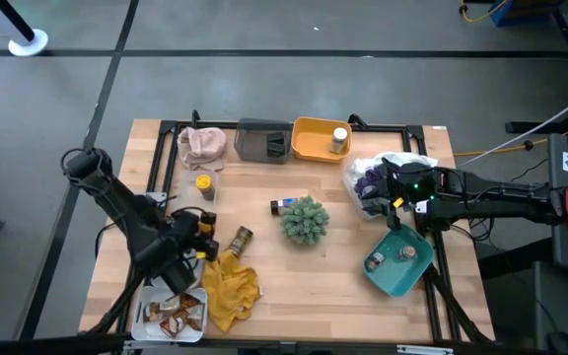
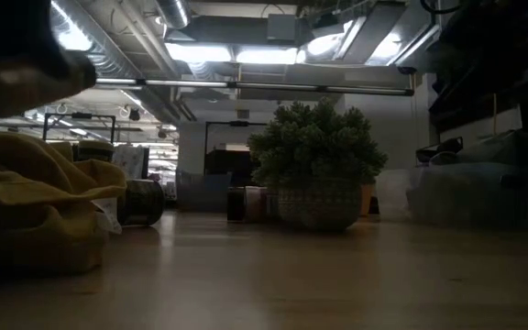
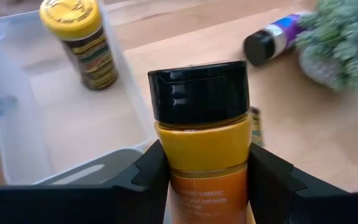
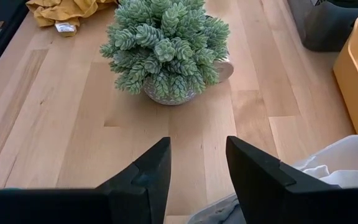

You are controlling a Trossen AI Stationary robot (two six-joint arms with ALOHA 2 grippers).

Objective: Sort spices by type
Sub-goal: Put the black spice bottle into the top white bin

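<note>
My left gripper (image 3: 207, 171) is shut on an orange spice bottle with a black cap (image 3: 201, 134), near the table's left side (image 1: 203, 237). Just beyond it, a clear bin (image 3: 36, 106) holds a yellow-lidded jar (image 3: 79, 40). A brown jar (image 1: 242, 239) lies on its side on the wood. A dark bottle with a blue label (image 1: 286, 205) lies beside the green plant ball (image 1: 305, 219). My right gripper (image 4: 197, 165) is part open over the near edge of a white bag, right of the plant (image 4: 166, 50). A teal bin (image 1: 399, 261) holds grey jars, and an orange bin (image 1: 316, 138) holds a white-capped jar (image 1: 339, 138). My left gripper pinches the orange bottle by its body (image 3: 207, 186), just below the black cap, with one finger (image 3: 151, 177) on each side. The cap end (image 3: 199, 90) sticks out past the fingertips. The bottle's lower end is hidden between the fingers.
A mustard-yellow cloth (image 1: 230, 286) lies bunched at the near edge, beside a tray of brown packets (image 1: 176, 311). A grey bin (image 1: 262, 141) and a pink cloth (image 1: 201, 145) sit at the far edge. A white bag (image 1: 378, 173) lies by my right gripper. Bare wood lies mid-table.
</note>
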